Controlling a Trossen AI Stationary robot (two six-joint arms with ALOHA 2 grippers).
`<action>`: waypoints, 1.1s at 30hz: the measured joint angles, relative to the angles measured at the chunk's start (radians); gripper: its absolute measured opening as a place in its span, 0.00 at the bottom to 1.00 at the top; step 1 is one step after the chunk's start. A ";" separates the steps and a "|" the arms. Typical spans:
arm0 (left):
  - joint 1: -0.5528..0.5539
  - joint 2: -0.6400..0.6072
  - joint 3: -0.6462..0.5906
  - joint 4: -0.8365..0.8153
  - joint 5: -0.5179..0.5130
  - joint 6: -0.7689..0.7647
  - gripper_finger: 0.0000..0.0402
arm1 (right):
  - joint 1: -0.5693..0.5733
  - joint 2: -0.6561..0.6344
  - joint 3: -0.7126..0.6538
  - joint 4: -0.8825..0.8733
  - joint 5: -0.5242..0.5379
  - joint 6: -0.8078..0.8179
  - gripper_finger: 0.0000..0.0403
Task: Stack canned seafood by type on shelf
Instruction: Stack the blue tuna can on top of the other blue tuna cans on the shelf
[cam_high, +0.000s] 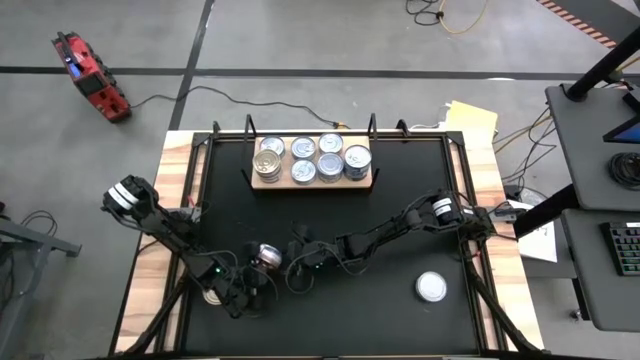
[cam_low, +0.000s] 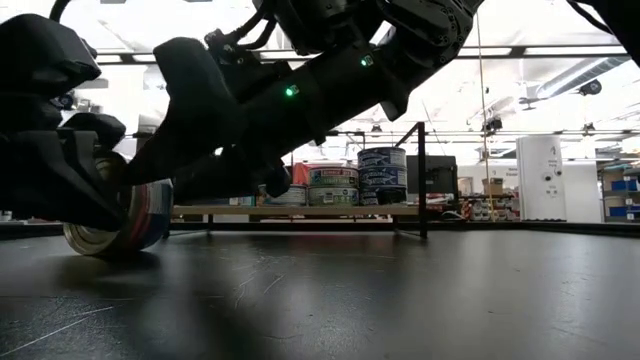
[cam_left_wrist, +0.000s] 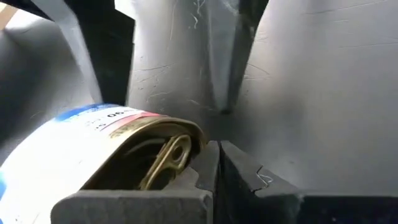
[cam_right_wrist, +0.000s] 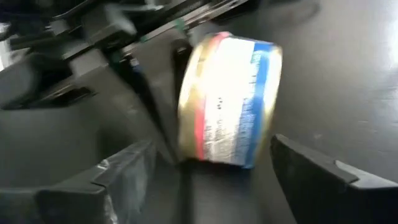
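Observation:
A gold-topped can (cam_high: 268, 257) with a blue, white and red label stands tilted on its rim near the table's front left. My left gripper (cam_left_wrist: 219, 146) is shut right beside it. My right gripper (cam_right_wrist: 212, 144) reaches in from the right, open, with one finger on each side of this can (cam_right_wrist: 230, 99). Several silver-topped and gold-topped cans (cam_high: 315, 158) stand on the wooden shelf (cam_high: 258, 183) at the far middle. One silver-topped can (cam_high: 431, 287) sits flat on the table at the front right. My left gripper touches the can with the outer side of one shut finger (cam_left_wrist: 143, 199). The can's gold pull-tab top (cam_left_wrist: 165, 155) leans toward that finger. The can is tilted, with its lower rim (cam_low: 105, 245) on the table. My right gripper: I cannot tell whether its fingers touch the can.
Black metal rails frame the black table top (cam_high: 400, 230), and wooden strips run along its sides. The two arms nearly meet at the front left. Beyond the table's right side stand a desk with a keyboard (cam_high: 625, 250) and papers.

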 joint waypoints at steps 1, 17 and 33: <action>0.003 0.001 0.000 0.000 0.000 0.000 0.00 | 0.000 0.000 0.000 0.000 0.021 0.002 0.76; 0.011 0.050 -0.002 0.042 0.012 0.022 0.00 | -0.016 0.079 0.097 -0.011 0.072 -0.016 0.73; 0.010 0.032 0.054 -0.047 0.091 0.023 0.00 | -0.018 0.028 0.101 -0.189 0.093 0.024 0.43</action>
